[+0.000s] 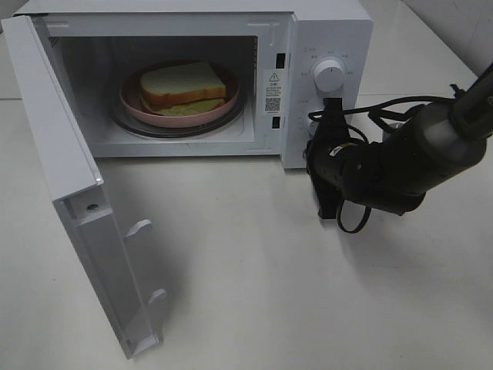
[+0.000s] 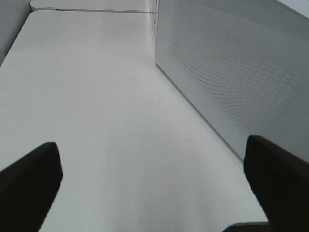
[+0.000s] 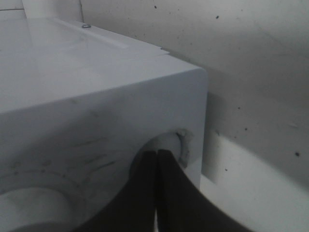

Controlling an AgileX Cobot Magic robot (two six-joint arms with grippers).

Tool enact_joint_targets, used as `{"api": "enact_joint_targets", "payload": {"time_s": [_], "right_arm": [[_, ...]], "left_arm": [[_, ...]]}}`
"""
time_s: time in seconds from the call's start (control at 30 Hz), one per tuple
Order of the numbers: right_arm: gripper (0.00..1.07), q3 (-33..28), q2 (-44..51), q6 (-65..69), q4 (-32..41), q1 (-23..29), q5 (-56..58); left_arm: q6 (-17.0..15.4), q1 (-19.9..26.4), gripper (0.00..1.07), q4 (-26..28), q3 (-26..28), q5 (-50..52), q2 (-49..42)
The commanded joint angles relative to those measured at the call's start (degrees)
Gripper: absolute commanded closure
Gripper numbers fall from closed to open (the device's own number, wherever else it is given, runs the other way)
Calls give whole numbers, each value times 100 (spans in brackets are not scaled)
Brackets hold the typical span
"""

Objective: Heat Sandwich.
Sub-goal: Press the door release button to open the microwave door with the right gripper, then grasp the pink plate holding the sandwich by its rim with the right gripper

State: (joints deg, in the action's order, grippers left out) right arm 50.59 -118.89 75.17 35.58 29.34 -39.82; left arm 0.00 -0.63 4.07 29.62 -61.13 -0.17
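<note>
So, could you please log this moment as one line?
sandwich: on pink plate inside microwave | door: open | right hand: shut, at panel knob | left hand: open, empty

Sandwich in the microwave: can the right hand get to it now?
Probably yes. The microwave door stands wide open, and nothing lies between the right hand, by the knobs, and the sandwich on its pink plate. The hand is shut.
</note>
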Motion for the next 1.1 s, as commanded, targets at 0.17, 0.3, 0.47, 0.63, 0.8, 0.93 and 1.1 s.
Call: {"api": "enact_joint_targets", "payload": {"time_s": [0.17, 0.3, 0.47, 0.63, 0.8, 0.93, 1.1], "right_arm": [[107, -447, 487, -241, -223, 29, 258], [107, -699, 779, -441, -229, 29, 413], [107, -911, 1255, -859, -269, 29, 825], [107, -968, 1696, -1564, -264, 29, 1621], [107, -968, 2040, -2326, -321, 29, 2378], [107, -957, 2252, -2813, -470, 11, 2848], [107, -900, 2366, -3203, -762, 6, 3438]], "left_arm": [[0, 6, 9, -11, -6, 6, -46], [0, 6, 9, -11, -6, 6, -46], [0, 6, 9, -11, -6, 6, -46], [0, 6, 9, -11, -6, 6, -46], [0, 6, 9, -11, -6, 6, -46], [0, 6, 9, -11, -6, 6, -46], [0, 6, 9, -11, -6, 6, -46]]}}
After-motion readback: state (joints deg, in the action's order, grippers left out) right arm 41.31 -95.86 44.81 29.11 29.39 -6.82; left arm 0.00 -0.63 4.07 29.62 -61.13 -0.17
